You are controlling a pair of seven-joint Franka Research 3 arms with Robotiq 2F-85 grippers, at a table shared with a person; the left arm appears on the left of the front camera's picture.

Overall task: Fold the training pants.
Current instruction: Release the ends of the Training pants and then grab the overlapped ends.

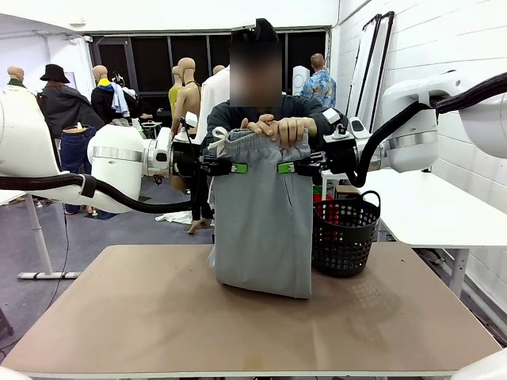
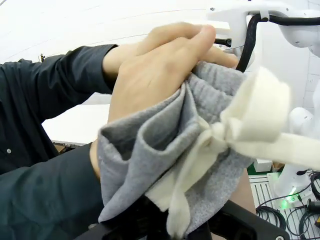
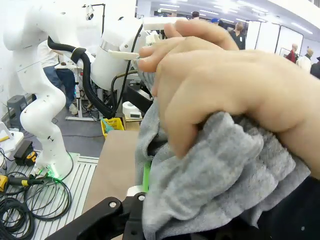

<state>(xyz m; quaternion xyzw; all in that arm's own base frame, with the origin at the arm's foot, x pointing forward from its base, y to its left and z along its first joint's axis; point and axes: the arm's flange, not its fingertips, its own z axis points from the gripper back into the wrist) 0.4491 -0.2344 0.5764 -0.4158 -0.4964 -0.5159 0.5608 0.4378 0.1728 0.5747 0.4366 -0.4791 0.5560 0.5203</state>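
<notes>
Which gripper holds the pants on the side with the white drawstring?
The left gripper, coming from picture left: the white drawstring bunches just above it; the right gripper pinches only plain grey training pants.

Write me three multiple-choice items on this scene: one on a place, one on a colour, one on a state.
1. Where does the black basket stand?
A. On the table, on the robot's right of the training pants.
B. On the floor.
C. On a chair.

2. What colour is the drawstring?
A. Red.
B. Black.
C. White.

3. How are the training pants now?
A. Flat on the table.
B. Hanging from the waistband.
C. Stuffed in the basket.

Key:
1 A: the front view shows it on the tabletop beside the pants.
2 C: the left wrist view shows a white cord.
3 B: the left pincer and right pincer are shut on the waistband's sides, and the person's hands grip its top.
</notes>
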